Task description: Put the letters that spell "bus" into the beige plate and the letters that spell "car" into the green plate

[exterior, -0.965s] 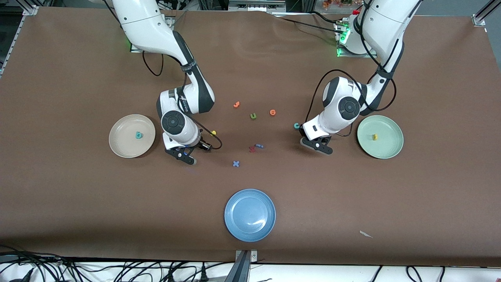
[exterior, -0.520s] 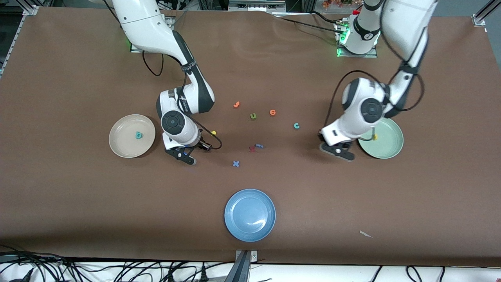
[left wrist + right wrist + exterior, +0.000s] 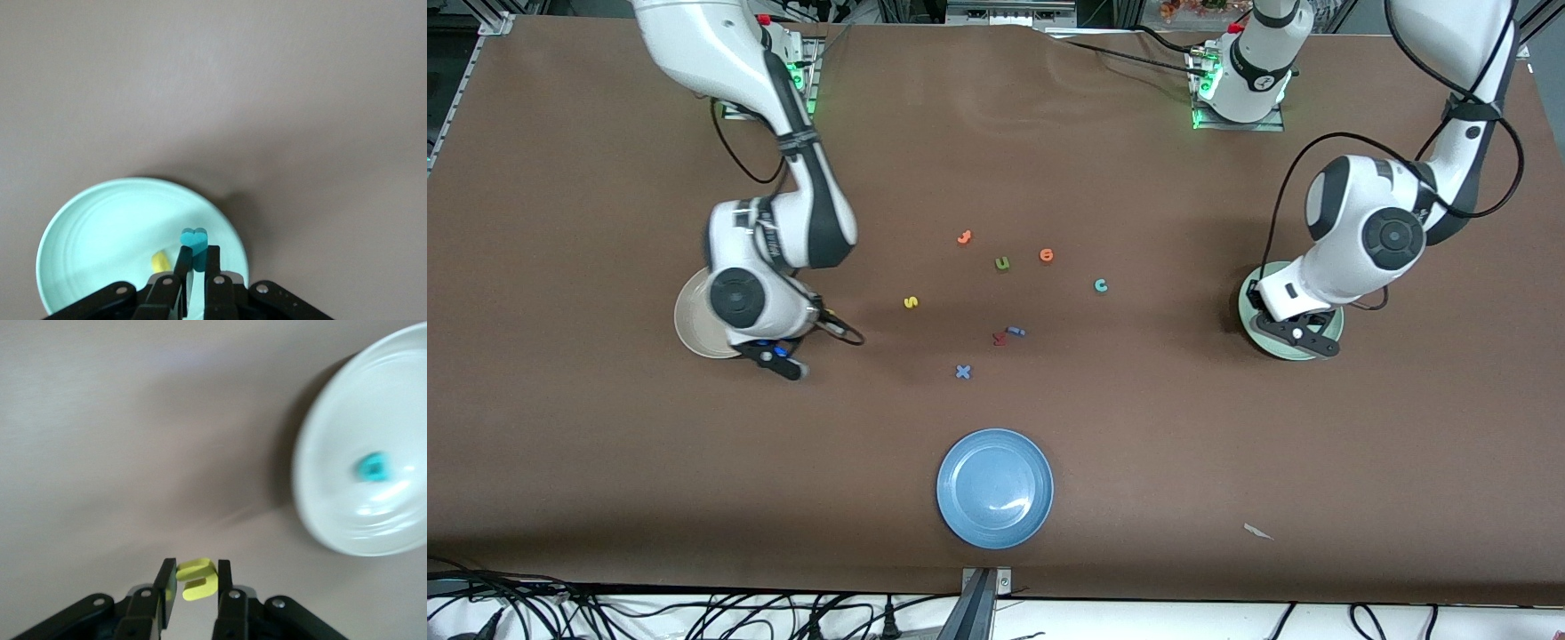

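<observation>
1. Left claw [image 3: 194, 270] pinches a teal letter [image 3: 194, 239] over the green plate [image 3: 93, 227], where a yellow letter [image 3: 159, 261] already lies. Judgement: lower over the plate's middle, then release.
2. Right claw [image 3: 193, 587] pinches a yellow letter [image 3: 197, 579] just short of the beige plate [image 3: 333, 447], which holds a teal letter [image 3: 371, 466]. Judgement: carry fully over the rim first.
3. Loose mid-surface: yellow "s" [image 3: 911, 302], teal "c" [image 3: 1101, 285], olive "u" [image 3: 1002, 263], orange letters [image 3: 964, 237]. Blue plate [image 3: 994, 488] sits at the near edge, clear of both paths.
</observation>
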Controlling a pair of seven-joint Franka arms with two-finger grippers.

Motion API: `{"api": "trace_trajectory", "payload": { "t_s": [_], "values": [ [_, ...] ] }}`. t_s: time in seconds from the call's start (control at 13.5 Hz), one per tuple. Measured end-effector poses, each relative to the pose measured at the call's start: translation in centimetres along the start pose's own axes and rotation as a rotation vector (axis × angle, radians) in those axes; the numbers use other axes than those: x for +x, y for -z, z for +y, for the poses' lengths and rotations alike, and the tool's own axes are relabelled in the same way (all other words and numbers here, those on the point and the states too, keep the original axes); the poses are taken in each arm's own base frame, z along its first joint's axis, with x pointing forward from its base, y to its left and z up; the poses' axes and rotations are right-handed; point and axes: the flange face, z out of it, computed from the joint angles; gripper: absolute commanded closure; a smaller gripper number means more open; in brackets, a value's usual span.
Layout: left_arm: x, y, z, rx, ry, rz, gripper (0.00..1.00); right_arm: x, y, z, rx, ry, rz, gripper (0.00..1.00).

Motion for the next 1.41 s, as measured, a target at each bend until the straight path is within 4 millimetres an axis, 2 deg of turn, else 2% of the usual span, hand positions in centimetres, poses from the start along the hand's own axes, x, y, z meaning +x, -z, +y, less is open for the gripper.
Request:
{"api": "trace_trajectory", "payload": {
  "t_s": [0.07, 0.15, 0.22, 0.3, 0.45, 0.52, 0.59, 0.67, 0.74, 0.82, 0.89, 0.97, 1.19, 1.41],
  "values": [
    [-0.9, -0.6, -0.9, -0.007, 0.003, -0.013, 0.80, 1.0, 0.7, 2.3, -0.018, 0.021, -0.028, 0.91],
    [-1.5, -1.1, -1.5, -0.013, 0.007, -0.022, 0.63, 2.1, 1.2, 4.7, -0.033, 0.040, -0.051, 0.91],
    [-1.9, -1.4, -1.8, -0.016, 0.011, -0.029, 0.55, 3.0, 1.3, 6.7, -0.043, 0.058, -0.066, 0.90],
    [-2.0, -1.6, -1.9, -0.018, 0.012, -0.032, 0.42, 3.8, 0.8, 8.6, -0.050, 0.079, -0.079, 0.90],
    [-2.0, -1.6, -1.8, -0.010, 0.002, -0.034, 0.18, 4.8, -1.8, 11.6, -0.063, 0.123, -0.105, 0.89],
    [-2.0, -1.6, -1.8, -0.006, -0.001, -0.036, 0.16, 5.3, -3.3, 12.9, -0.067, 0.139, -0.110, 0.88],
    [-2.0, -1.6, -1.8, -0.006, -0.002, -0.036, 0.16, 5.9, -4.8, 14.2, -0.072, 0.161, -0.115, 0.83],
    [-2.0, -1.6, -1.8, -0.006, -0.002, -0.035, 0.16, 6.4, -6.2, 15.5, -0.076, 0.180, -0.120, 0.58],
    [-2.0, -1.6, -1.8, -0.005, -0.002, -0.034, 0.16, 7.0, -7.2, 16.8, -0.078, 0.193, -0.127, 0.08],
    [-1.9, -1.5, -1.6, -0.004, -0.004, -0.031, 0.16, 7.6, -7.8, 17.8, -0.077, 0.196, -0.132, 0.01],
    [-1.6, -1.4, -1.1, -0.008, -0.009, -0.028, 0.16, 7.9, -8.0, 18.4, -0.071, 0.199, -0.133, 0.01],
    [-1.1, -1.4, 0.3, -0.025, -0.004, -0.020, 0.16, 7.9, -7.8, 18.4, -0.064, 0.199, -0.130, 0.01],
    [0.8, -1.2, 7.0, -0.111, 0.064, -0.004, 0.16, 8.0, -6.1, 17.5, -0.043, 0.213, -0.106, 0.01],
    [1.8, -1.5, 13.3, -0.132, 0.154, -0.017, 0.16, 7.3, -2.5, 15.9, -0.010, 0.217, -0.142, 0.01]
  ]
}}
